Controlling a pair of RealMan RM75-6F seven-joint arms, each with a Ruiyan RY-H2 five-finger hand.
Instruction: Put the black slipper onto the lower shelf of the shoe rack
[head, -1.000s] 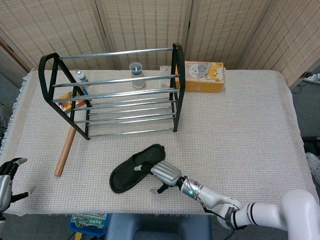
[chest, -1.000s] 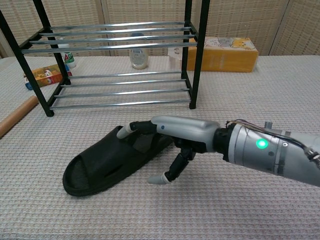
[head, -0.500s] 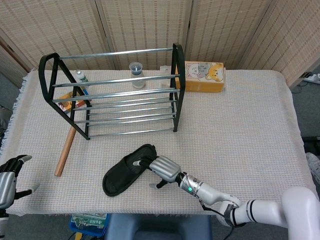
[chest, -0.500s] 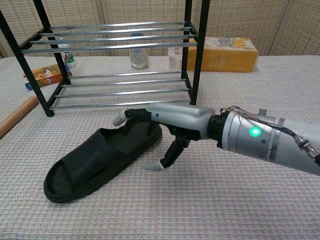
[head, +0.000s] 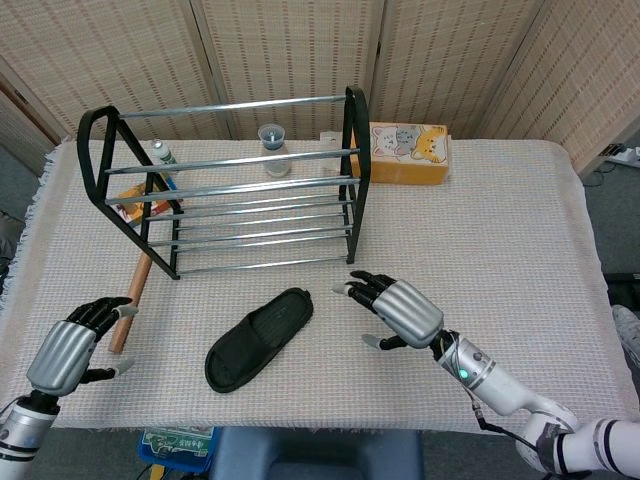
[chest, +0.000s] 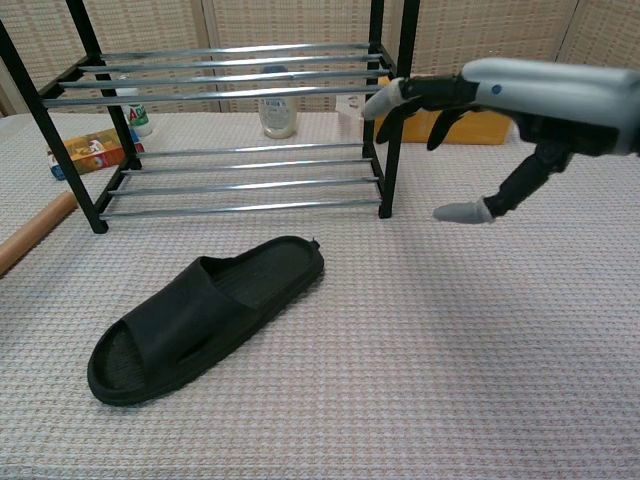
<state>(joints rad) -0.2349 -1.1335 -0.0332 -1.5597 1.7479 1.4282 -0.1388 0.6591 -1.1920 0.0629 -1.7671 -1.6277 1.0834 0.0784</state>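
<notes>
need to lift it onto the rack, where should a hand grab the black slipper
Probably at the heel end of the black slipper, nearest the shoe rack: a flat open sole with a low rim to pinch. Come from the right, where the open right hand hovers. The strap covers the toe end, nearer the left hand.

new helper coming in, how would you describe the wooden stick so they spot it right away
Start at the black shoe rack on the table. The stick lies on the cloth by the rack's left end, running toward the front edge. It is the only long, plain brown wooden rod; the slipper nearby is black and flat.
</notes>
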